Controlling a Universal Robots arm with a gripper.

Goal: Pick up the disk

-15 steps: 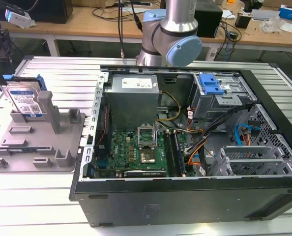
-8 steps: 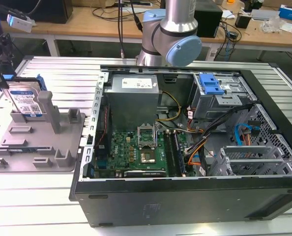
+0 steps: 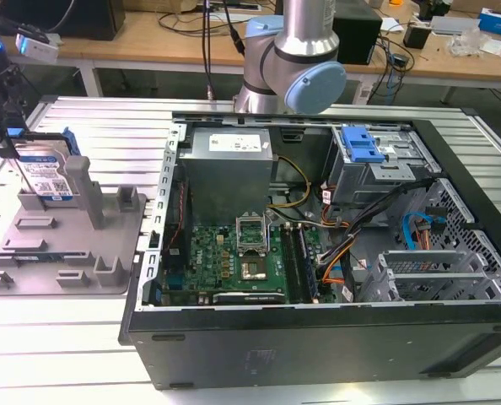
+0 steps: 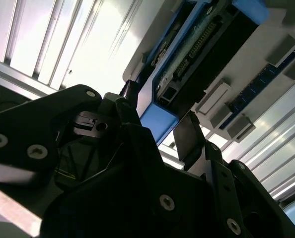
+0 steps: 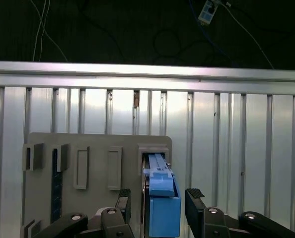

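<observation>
**Disk.** The disk [image 3: 41, 173] stands on its edge in a slot of the grey fixture plate [image 3: 65, 245], at the exterior view's left. It is well apart from the open computer case [image 3: 318, 270]. The labelled face is turned toward the exterior camera and the blue frame edge is uppermost. An upright post [image 3: 80, 181] of the plate is just beside it; I cannot tell whether the two touch.

**Hand.** My gripper [image 5: 159, 196] straddles the disk's top edge, with one of the fingers [image 5: 194, 196] to each side of the flat faces. In the first wrist view a gap shows between each pad and the disk. The hand is therefore released, with nothing grasped.

**Step in hand: closing on the disk.**
- One gap looks narrower than the other. I judge it best to centre first, or the nearer pad will shove the disk sideways in its slot.
- The pads should meet the broad faces squarely, low enough to bear on metal and not only on the blue frame.
- A slow, even squeeze seems right, since the disk is thin, hard and smooth and could slip or tilt.

**Pose.** The wrist points down over the plate, with the fingers parallel to the disk's faces. The arm [image 3: 305, 34] rises behind the case and reaches across toward the exterior view's left.
</observation>
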